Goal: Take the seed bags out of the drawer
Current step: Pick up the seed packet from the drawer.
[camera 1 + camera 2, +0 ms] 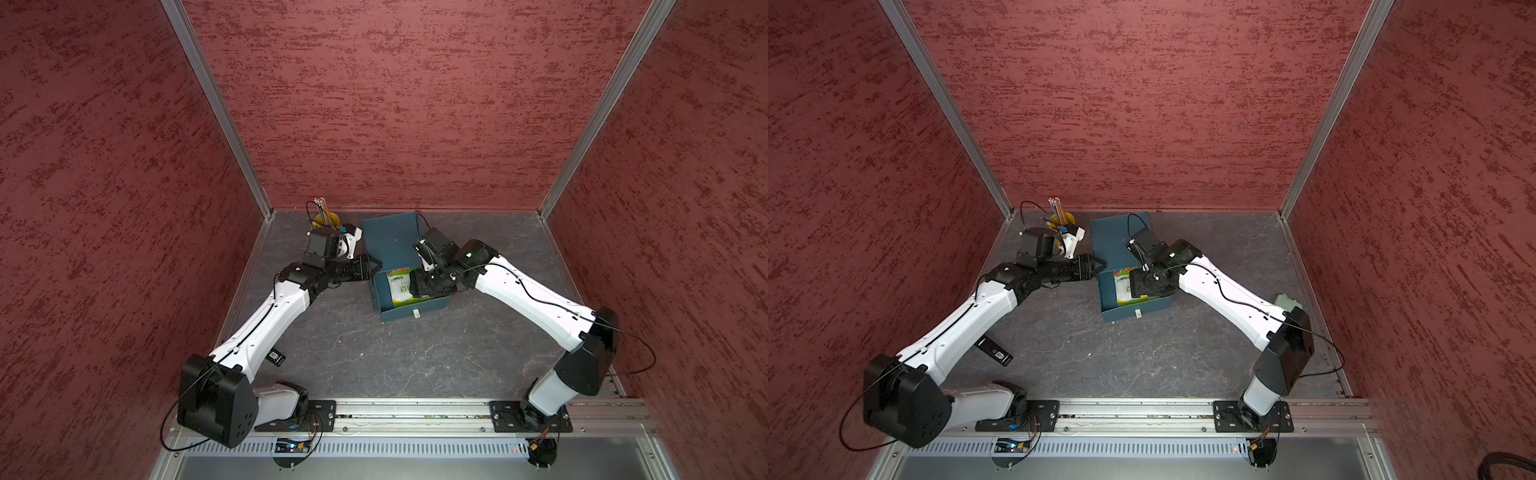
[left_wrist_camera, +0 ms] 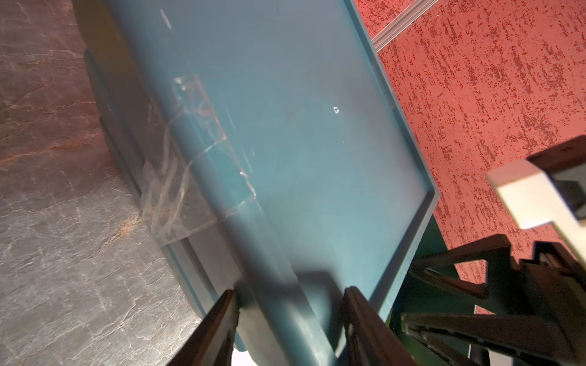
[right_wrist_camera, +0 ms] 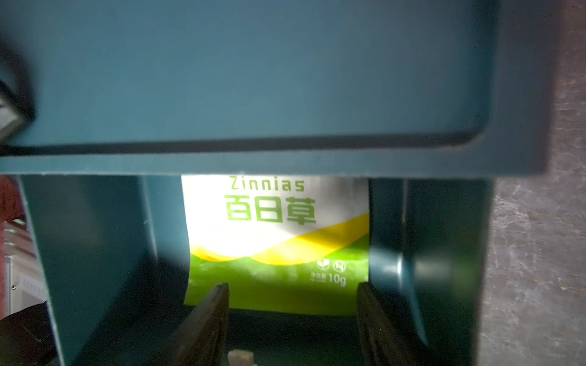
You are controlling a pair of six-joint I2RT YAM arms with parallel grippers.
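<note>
**Entry: right gripper poised over seed bag in open drawer; left gripper on cabinet**

- Right gripper (image 3: 291, 285): jaws spread wide, nothing clamped. The two dark fingers reach down into the drawer, and their tips overlap the green lower end of the bag, one near each corner.
- Seed bag (image 3: 276, 221): one packet, white over yellow and green bands, printed "Zinnias". It lies flat on the drawer floor. Its upper end runs under the cabinet's front edge in the right wrist view.
- Drawer (image 1: 397, 314): teal, pulled out of the cabinet toward the arms' mounting rail, with a small white tab (image 1: 415, 313) on its front wall.
- Left gripper (image 2: 290, 289): closed on the cabinet's rounded upper side edge, one finger against the side wall and one on the top.
- Cabinet (image 1: 390, 237): teal box, standing on the table near the back wall. Clear tape (image 2: 177, 190) wraps over its rounded upper edge onto its side.
- Table (image 1: 374, 353): grey with a stone pattern.
- Yellow cup (image 1: 326, 219): holds pens and stands beside the cabinet in the back corner.
- Black item (image 1: 994, 353): lies beneath the left forearm.
- Pale green block (image 1: 1287, 301): partly hidden behind the right arm, well apart from the drawer.
</note>
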